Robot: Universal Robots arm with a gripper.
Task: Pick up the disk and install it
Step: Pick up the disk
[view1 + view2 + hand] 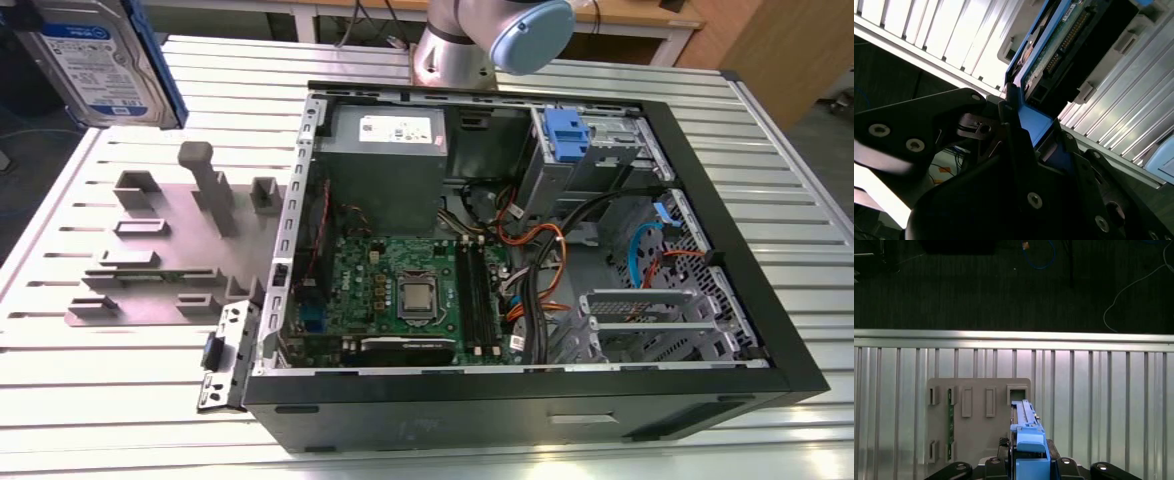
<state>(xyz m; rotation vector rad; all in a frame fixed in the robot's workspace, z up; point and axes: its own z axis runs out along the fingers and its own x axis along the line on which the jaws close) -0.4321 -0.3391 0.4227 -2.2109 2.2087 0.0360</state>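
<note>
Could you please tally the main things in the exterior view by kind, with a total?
disk: 1
open computer case: 1
grey fixture plate: 1
slatted metal table: 1
Total: 4

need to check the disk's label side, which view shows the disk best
The exterior view: the disk shows its labelled face at that view's upper left. The second wrist view shows its circuit-board side clamped in the gripper; the first wrist view shows it edge-on.
</note>
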